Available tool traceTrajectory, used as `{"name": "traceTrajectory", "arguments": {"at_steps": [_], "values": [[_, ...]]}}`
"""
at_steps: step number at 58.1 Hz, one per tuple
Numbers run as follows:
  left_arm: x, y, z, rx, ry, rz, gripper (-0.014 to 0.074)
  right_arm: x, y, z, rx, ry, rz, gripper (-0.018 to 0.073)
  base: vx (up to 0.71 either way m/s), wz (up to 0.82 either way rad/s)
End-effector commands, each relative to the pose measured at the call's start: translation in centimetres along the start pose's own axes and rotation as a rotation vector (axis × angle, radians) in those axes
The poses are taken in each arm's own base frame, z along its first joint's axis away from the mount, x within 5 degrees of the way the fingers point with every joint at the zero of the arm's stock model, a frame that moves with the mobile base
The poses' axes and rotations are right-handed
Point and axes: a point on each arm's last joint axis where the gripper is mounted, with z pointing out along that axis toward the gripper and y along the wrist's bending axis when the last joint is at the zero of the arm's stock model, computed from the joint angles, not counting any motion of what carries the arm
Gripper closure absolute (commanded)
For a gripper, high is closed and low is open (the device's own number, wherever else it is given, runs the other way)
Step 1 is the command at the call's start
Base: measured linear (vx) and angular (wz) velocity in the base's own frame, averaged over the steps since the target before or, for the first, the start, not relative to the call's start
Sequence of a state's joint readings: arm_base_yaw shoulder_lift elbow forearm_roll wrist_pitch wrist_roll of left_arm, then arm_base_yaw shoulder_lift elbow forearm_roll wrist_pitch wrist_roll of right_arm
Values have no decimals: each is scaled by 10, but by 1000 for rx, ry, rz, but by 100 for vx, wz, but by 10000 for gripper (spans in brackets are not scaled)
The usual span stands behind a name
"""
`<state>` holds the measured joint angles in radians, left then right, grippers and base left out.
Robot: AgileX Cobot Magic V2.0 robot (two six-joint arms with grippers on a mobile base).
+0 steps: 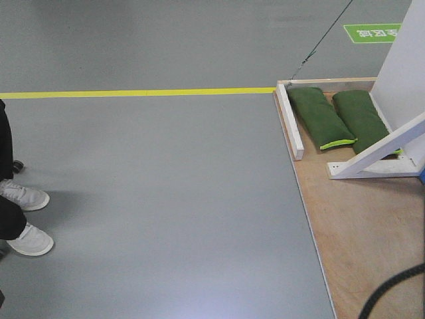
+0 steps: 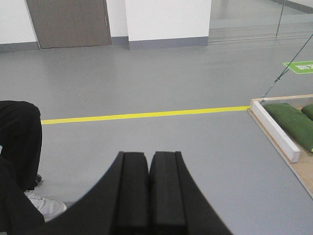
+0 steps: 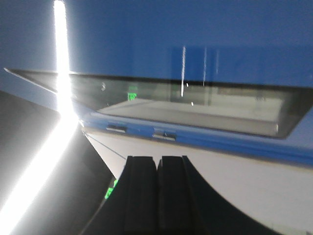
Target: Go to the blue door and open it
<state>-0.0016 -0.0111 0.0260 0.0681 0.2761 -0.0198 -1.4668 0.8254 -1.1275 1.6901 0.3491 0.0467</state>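
Note:
The blue door (image 3: 195,29) fills the top of the right wrist view as a glossy blue surface, seen tilted and blurred. A blue edge strip with two small metal plates (image 3: 164,134) runs below it, above a white panel (image 3: 244,176). The lever handle and thumb-turn lock are out of view. My right gripper (image 3: 157,159) is shut and empty, pointing at this structure from close by. My left gripper (image 2: 148,155) is shut and empty, pointing over the grey floor. Only a sliver of blue shows at the right edge of the front view.
A wooden base (image 1: 372,226) lies at the right, carrying a white panel (image 1: 405,60), a white diagonal brace (image 1: 392,143) and two green sandbags (image 1: 319,116). A yellow floor line (image 1: 133,93) crosses ahead. A person's white shoes (image 1: 23,196) are at the left. A black cable (image 1: 392,286) is at the lower right.

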Motion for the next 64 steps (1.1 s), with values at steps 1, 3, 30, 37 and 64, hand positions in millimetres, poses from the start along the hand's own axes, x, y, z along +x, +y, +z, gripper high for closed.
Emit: {"name": "traceTrajectory", "arguments": {"at_steps": [1,3,30,37,64], "values": [[-17,0,-4,7,-123,-8,524,-1,22,-13,-84,-59,6,547,0,0],[-17,0,-4,7,-123,-8,524,-2,25,-17,-100,-84,3,547,0,0],[-17,0,-4,7,-123,-8,524,-23,19,-10,-79,-244,3,547,0,0],[-17,0,-4,7,-123,-8,524,-46,16,-14,-74,-481,-5,547,0,0],[-17,0,-4,7,-123,-8,524,-112,-27,17,118,-901,-337,547,0,0]]}}
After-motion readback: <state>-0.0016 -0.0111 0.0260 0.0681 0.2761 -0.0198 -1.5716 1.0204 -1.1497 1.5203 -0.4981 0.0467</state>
